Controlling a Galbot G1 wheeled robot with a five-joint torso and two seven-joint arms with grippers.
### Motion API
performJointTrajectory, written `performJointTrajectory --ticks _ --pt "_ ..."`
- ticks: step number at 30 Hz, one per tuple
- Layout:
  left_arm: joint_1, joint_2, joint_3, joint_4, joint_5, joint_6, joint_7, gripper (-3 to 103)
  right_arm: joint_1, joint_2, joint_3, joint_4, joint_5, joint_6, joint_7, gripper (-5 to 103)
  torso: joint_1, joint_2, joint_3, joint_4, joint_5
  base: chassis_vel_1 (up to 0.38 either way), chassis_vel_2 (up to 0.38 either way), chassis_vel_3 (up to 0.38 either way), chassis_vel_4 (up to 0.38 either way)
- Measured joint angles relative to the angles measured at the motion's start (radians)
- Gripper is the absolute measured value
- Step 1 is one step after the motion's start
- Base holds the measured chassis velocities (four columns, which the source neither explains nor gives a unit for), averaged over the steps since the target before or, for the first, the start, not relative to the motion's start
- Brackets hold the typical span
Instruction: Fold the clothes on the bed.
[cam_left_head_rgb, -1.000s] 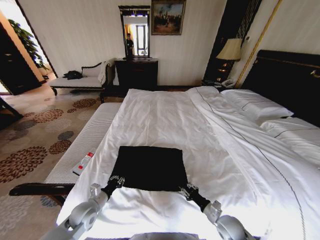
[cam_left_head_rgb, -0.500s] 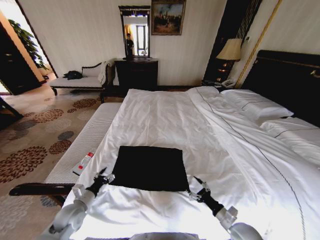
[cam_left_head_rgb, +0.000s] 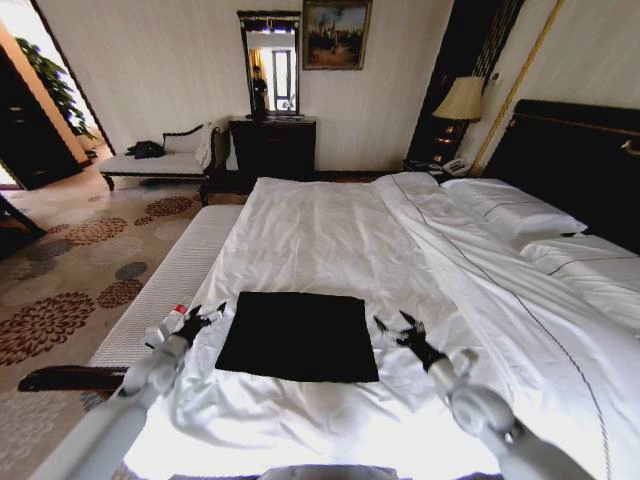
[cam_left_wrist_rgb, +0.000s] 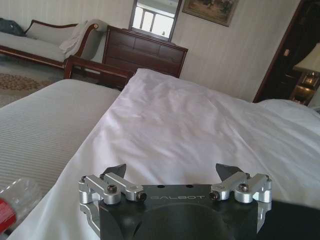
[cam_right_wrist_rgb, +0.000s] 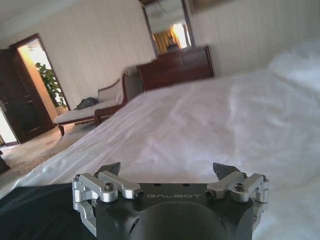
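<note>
Both grippers, left (cam_left_head_rgb: 205, 316) at shirt's (cam_left_head_rgb: 298, 336) 9 o'clock, right (cam_left_head_rgb: 398, 328) at 3, are hovering spread, empty. We're risking pinching bed (cam_left_head_rgb: 330, 230) sheet along with it.

Striped pale walls, floral carpet (cam_left_head_rgb: 70, 290), dark dresser (cam_left_head_rgb: 273, 147) under mirror (cam_left_head_rgb: 271, 62), lit lamp (cam_left_head_rgb: 461, 99)

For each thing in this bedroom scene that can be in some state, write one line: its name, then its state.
T-shirt: folded into a flat black rectangle, lying on the bed.
Left gripper: open, beside the shirt's left edge.
Right gripper: open, beside the shirt's right edge.
Bedside lamp: lit.
</note>
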Motion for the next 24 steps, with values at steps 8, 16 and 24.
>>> performJointTrajectory --ticks 8,16,24 --pt "-0.163 0.000 0.126 0.118 -0.063 0.044 0.025 100 0.269 0.005 -0.081 -0.192 0.285 -0.165 0.020 100 0.000 0.000 0.000 0.0001 0.0000 0.000 0.000 0.000 0.000" --pt "-0.248 -0.034 0.199 0.193 -0.093 0.067 0.046 100 0.426 0.064 -0.168 -0.377 0.358 -0.295 -0.006 100 0.000 0.000 0.000 -0.0002 0.0000 0.000 0.000 0.000 0.000" --pt "-0.269 -0.054 0.221 0.209 -0.097 0.069 0.047 99 0.492 0.138 -0.226 -0.464 0.336 -0.340 -0.011 100 0.000 0.000 0.000 0.0001 -0.0002 0.000 0.000 0.000 0.000"
